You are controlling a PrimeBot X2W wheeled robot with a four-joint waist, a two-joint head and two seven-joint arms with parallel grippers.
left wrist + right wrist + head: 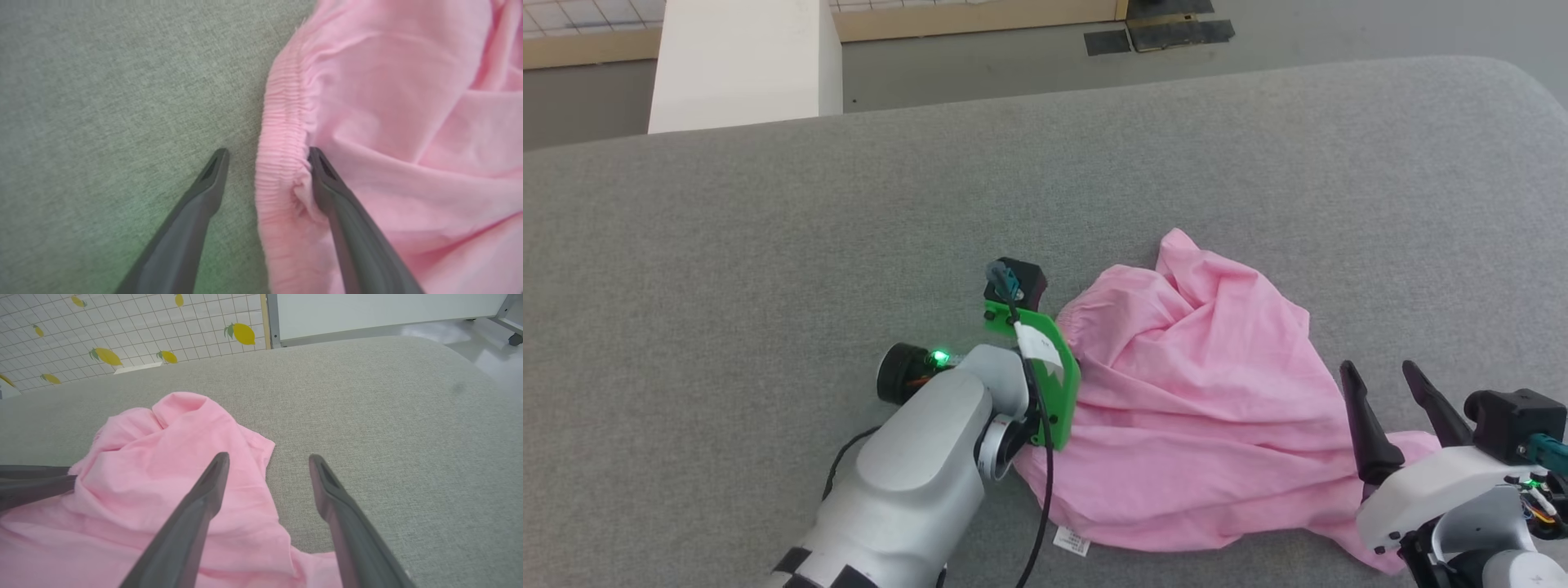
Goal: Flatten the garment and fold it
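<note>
- The left gripper (pixel 267 163), with two long dark fingers, stands wide open and grips nothing. It straddles the gathered elastic waistband (pixel 282 134): one finger rests on bare fabric, the other presses into the pink cloth just inside the band.
- The left arm's pale forearm (pixel 915 474) rises from the lower left of the head view. Its wrist, which carries a green mounting plate (pixel 1058 384), is bent steeply down at the garment's left edge.
- The right gripper (pixel 1379 371) is also wide open and empty. It is held well up, fingers pointing away from the robot, above the garment's near right corner. In the right wrist view, one finger is over pink cloth and the other over bare surface.
- The light-pink soft knit garment (pixel 1192 392) lies crumpled in a heap between the two arms. A fold is peaked at its far side, and a small white care label (pixel 1072 541) sticks out at the near edge.
- It lies on a grey woven upholstered surface (pixel 768 245), which runs wide and bare to the left and beyond the heap. The surface's rounded far-right corner is well apart from the cloth.
</note>
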